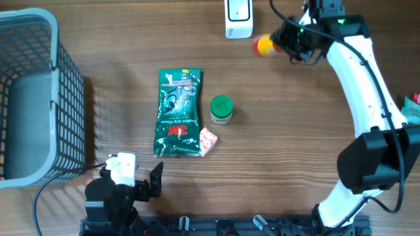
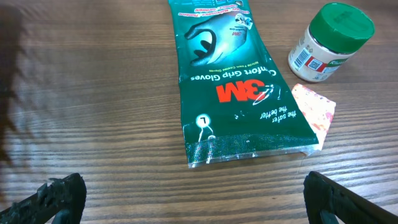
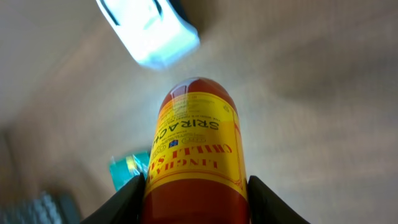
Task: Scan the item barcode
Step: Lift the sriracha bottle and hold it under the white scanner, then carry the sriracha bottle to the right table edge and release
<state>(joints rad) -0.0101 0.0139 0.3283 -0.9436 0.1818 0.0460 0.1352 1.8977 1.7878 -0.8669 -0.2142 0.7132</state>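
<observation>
My right gripper (image 1: pixel 289 40) is shut on a sriracha bottle (image 1: pixel 264 46) with a yellow label and red body, held above the back of the table just right of the white barcode scanner (image 1: pixel 238 18). In the right wrist view the bottle (image 3: pixel 194 143) fills the space between both fingers (image 3: pixel 124 202), and the glowing scanner (image 3: pixel 149 28) is blurred beyond its tip. No barcode shows on the label side facing the camera. My left gripper (image 1: pixel 131 176) rests open near the front edge with nothing in it; in its wrist view the left gripper (image 2: pixel 199 205) has bare table between its fingers.
A green 3M glove pack (image 1: pixel 177 113), a green-lidded jar (image 1: pixel 221 109) and a small pink packet (image 1: pixel 207 140) lie mid-table. A grey wire basket (image 1: pixel 39 98) stands at the left. A teal item (image 1: pixel 412 108) pokes in at the right edge.
</observation>
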